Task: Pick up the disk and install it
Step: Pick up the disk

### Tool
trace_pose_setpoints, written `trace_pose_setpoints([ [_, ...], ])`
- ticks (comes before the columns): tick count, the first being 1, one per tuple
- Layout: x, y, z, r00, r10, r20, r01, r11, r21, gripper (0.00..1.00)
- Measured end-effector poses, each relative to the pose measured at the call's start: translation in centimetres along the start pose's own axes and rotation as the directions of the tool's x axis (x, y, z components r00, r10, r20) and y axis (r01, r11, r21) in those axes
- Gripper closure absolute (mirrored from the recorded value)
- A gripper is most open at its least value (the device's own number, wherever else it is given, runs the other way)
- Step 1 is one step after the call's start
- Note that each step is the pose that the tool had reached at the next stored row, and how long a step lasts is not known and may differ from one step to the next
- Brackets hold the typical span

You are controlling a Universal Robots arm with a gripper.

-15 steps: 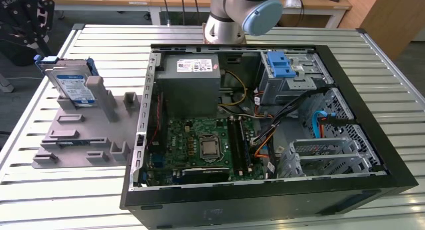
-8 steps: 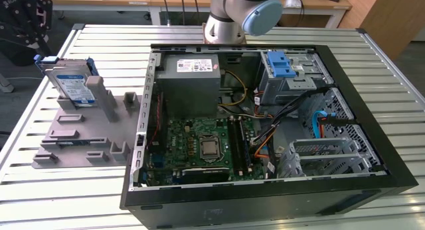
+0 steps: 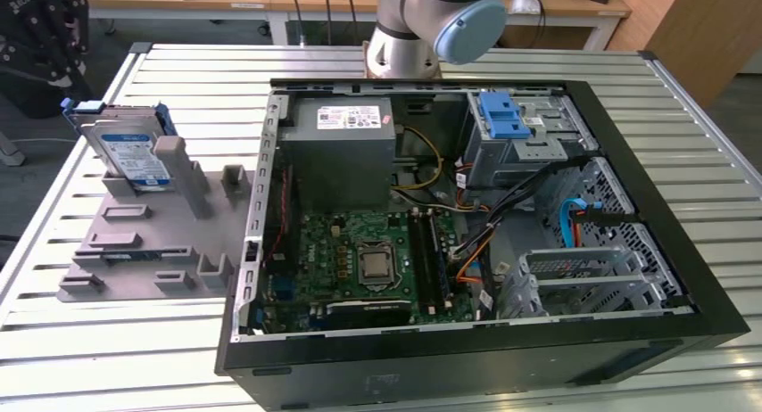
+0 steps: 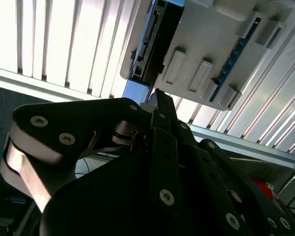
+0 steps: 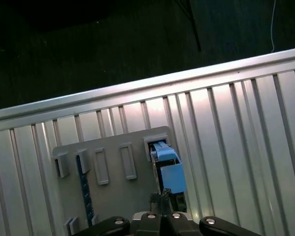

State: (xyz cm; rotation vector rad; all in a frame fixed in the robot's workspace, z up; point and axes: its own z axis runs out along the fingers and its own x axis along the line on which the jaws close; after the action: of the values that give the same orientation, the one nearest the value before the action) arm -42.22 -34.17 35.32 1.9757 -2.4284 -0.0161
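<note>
The disk (image 3: 125, 149) stands on edge in a grey plastic holder (image 3: 143, 243) at the exterior view's left, beside the open computer case (image 3: 476, 216). It is silver with a white-and-blue label and a blue carrier around it. In the first wrist view the disk (image 5: 167, 169) sits in a slot of the holder (image 5: 113, 191), just ahead of my gripper (image 5: 162, 200). In the second wrist view my gripper's tip (image 4: 158, 98) hangs close to the disk's blue edge (image 4: 146, 46), apart from it. Nothing is held.
The case holds a grey power supply (image 3: 339, 149), a motherboard (image 3: 363, 260), a drive cage with a blue latch (image 3: 506, 118) and loose cables (image 3: 524, 198). All rests on a ribbed metal table (image 3: 178, 73), whose edge runs just past the holder.
</note>
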Motion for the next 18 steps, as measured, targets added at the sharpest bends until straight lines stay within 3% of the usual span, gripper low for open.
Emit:
trace_pose_setpoints([
  [4, -0.61, 0.22, 0.05, 1.0000, -0.008, -0.0002, 0.008, 1.0000, 0.0005, 0.89],
  [6, -0.65, 0.23, 0.06, 1.0000, -0.008, -0.0001, 0.008, 1.0000, 0.0006, 0.83],
  [9, -0.68, 0.25, 0.06, 0.9999, -0.017, -0.0005, 0.017, 0.9999, 0.0004, 0.65],
  [14, -0.68, 0.26, 0.38, 0.9946, -0.103, -0.0009, 0.103, 0.9946, 0.0005, 0.53],
  [15, -0.66, 0.37, 0.55, 0.9939, -0.110, -0.0009, 0.110, 0.9939, 0.0005, 0.47],
  [18, -0.49, 1.16, 1.12, 0.9935, -0.114, -0.0009, 0.114, 0.9935, 0.0005, 0.47],
])
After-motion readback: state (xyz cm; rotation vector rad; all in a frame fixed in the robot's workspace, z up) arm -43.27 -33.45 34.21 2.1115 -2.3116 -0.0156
